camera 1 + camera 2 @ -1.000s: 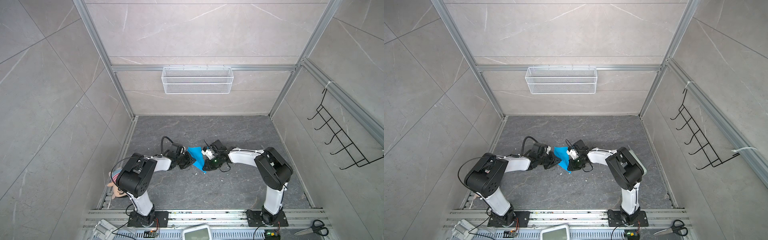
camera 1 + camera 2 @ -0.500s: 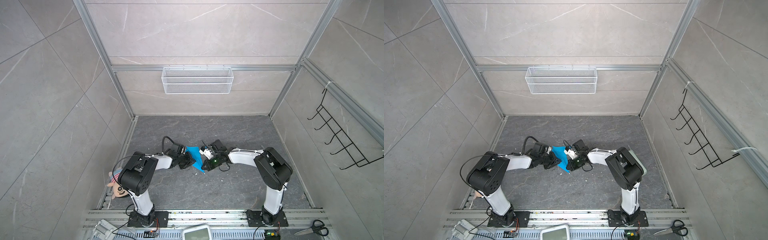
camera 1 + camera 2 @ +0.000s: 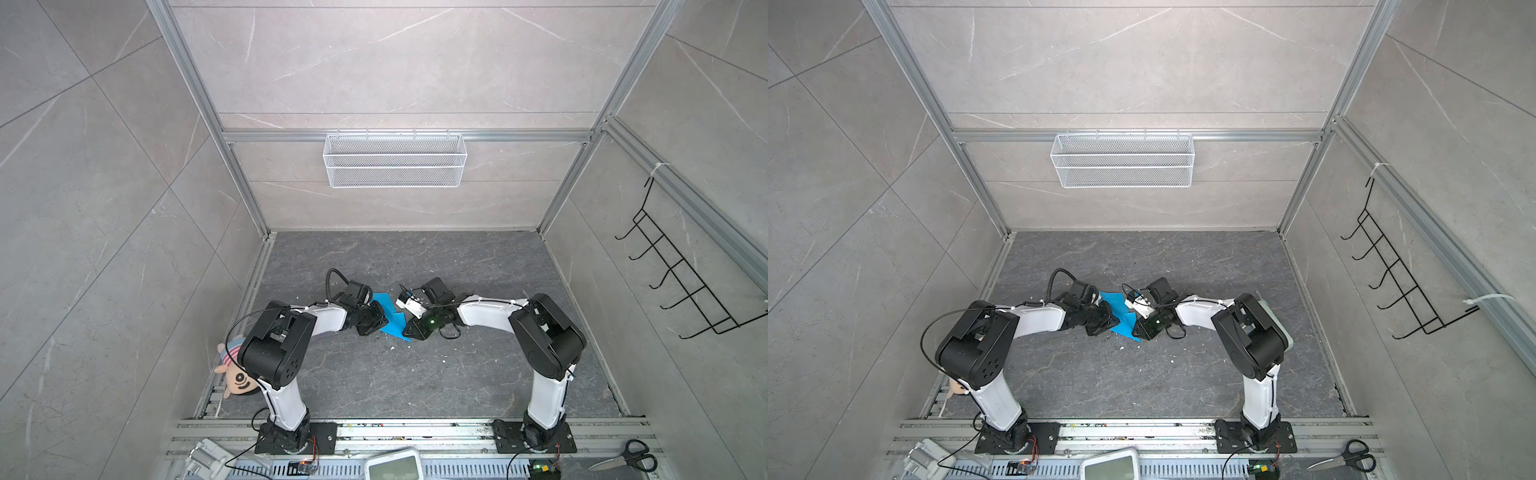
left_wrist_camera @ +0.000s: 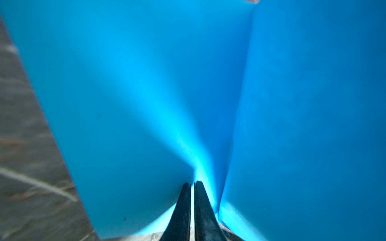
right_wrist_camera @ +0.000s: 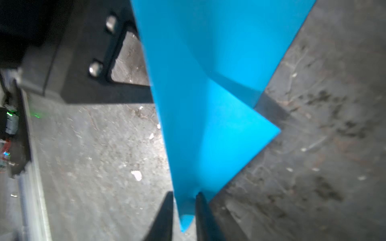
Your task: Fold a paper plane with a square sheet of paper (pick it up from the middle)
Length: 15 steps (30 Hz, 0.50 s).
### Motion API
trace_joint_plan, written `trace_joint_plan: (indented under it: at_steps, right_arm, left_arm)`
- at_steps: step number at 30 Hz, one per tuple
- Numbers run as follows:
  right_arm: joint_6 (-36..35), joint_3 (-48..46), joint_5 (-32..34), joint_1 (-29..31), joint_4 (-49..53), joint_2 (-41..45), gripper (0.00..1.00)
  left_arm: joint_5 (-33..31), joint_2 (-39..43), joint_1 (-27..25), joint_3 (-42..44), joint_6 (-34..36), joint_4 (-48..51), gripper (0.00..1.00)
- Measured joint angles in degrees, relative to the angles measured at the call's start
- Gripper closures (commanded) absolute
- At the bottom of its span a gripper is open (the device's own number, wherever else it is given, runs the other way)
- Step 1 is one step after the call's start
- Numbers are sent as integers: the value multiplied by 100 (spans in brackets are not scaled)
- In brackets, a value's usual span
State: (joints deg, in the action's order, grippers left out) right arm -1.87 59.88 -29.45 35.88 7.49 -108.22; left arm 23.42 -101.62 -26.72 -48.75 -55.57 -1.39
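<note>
The paper (image 3: 390, 316) lies in the middle of the table (image 3: 415, 382), right between the two arms, as both top views show. It is bright blue and already has folds in it, with a sharp tip at one end. It looks partly made into a plane, not done yet.

The left gripper (image 4: 193, 183) has its fingers almost pressed together. A raised ridge of the paper runs up into them, so it looks like it pinches the paper there. The right gripper (image 5: 184, 195) has its fingers a little apart. The pointy tip of the paper sits in the gap between them, loose as far as I can tell.

This paper is very light and very thin. It bends with the softest push, and a wrong squeeze would leave a mark for good. It is smooth too, so it can slip out of a weak pinch. A hard pull from both sides could tear it. The flat parts would flop if held by a corner.

I think the best place to hold it is on a fold, where a few layers lie on top of each other and the paper is stiffest. The middle crease is good, and so is the thick tip. Pinch gently and lift slowly
</note>
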Motion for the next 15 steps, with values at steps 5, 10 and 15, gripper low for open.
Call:
trace_joint_plan:
  at_steps: [5, 10, 15]
  right_arm:
    - [697, -1045, 710, 122, -870, 905, 59]
    - [1054, -1517, 1502, 614, -1626, 1403, 56]
    - [1071, -1528, 1950, 984, -2065, 1270, 59]
  left_arm:
    - [-254, 105, -140, 74, -551, 0, 89]
    - [-538, 289, -354, 229, -1176, 46, 89]
    - [-654, 323, -459, 247, -1552, 72, 89]
